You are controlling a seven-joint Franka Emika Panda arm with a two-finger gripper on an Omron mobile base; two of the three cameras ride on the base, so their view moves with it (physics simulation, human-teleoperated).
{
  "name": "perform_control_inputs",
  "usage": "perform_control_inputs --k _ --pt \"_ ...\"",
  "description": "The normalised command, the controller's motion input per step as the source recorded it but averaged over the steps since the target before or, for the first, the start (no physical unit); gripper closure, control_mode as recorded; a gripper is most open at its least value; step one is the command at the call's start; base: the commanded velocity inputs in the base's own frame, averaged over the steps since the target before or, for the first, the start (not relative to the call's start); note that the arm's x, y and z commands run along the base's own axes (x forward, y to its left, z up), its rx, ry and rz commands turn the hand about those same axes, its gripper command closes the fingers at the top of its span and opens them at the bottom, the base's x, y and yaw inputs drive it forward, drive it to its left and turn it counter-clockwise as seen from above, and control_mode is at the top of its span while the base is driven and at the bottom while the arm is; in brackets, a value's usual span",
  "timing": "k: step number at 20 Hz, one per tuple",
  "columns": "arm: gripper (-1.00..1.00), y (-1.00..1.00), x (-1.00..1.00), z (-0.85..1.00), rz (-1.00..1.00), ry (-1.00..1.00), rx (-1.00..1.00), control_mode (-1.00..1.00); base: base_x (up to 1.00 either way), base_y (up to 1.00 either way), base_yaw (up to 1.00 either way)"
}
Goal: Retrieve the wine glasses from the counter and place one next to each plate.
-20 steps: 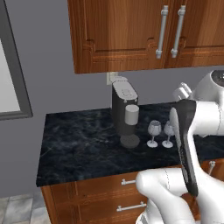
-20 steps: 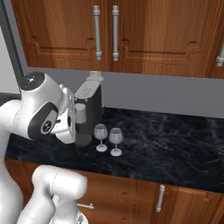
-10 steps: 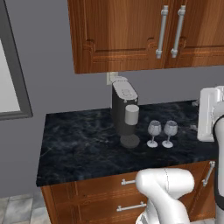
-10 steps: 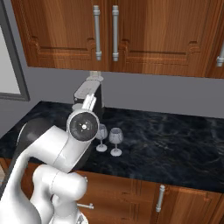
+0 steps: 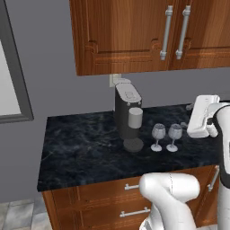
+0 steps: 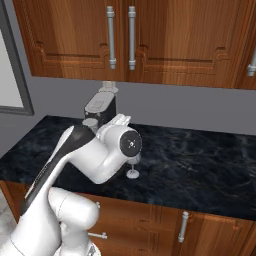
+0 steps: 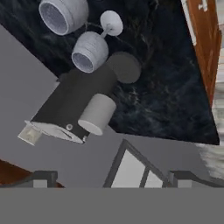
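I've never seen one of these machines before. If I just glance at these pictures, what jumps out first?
Probably the big white robot arm bending across the foreground, in front of a black marble counter. Next, two small wine glasses standing side by side on that counter, just right of a dark coffee machine with a grey cup on its front. Above them hang brown wooden cabinets with silver handles.

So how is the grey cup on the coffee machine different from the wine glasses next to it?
The grey cup is a plain straight cylinder; each wine glass has a rounded bowl on a thin stem and round foot. The cup sits up on the coffee machine, while the glasses stand on the counter. The cup looks solid grey; the glasses look pale grey. Both stand upright.
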Motion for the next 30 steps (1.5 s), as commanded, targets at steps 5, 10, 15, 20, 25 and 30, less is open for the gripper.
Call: perform_control_inputs --k 5,10,15,20,25,30 --pt "-1.00 -0.63 0.14 0.00 0.17 0.27 0.38 -1.00 0.00 0.00 0.00" --pt "-1.00 -0.52 0.00 -0.20 0.10 0.00 0.10 -1.00 0.00 0.00 0.00" --pt "-1.00 -0.46 0.00 -0.35 0.05 0.00 0.01 -1.00 0.00 0.00 0.00" --pt "-1.00 -0.42 0.05 -0.29 0.07 0.04 0.06 -1.00 0.00 0.00 0.00" --pt "-1.00 -0.19 0.06 -0.33 0.08 0.03 0.02 -1.00 0.00 0.00 0.00" --pt "-1.00 0.00 0.09 -0.31 0.03 0.00 0.00 -1.00 0.00 0.00 0.00"
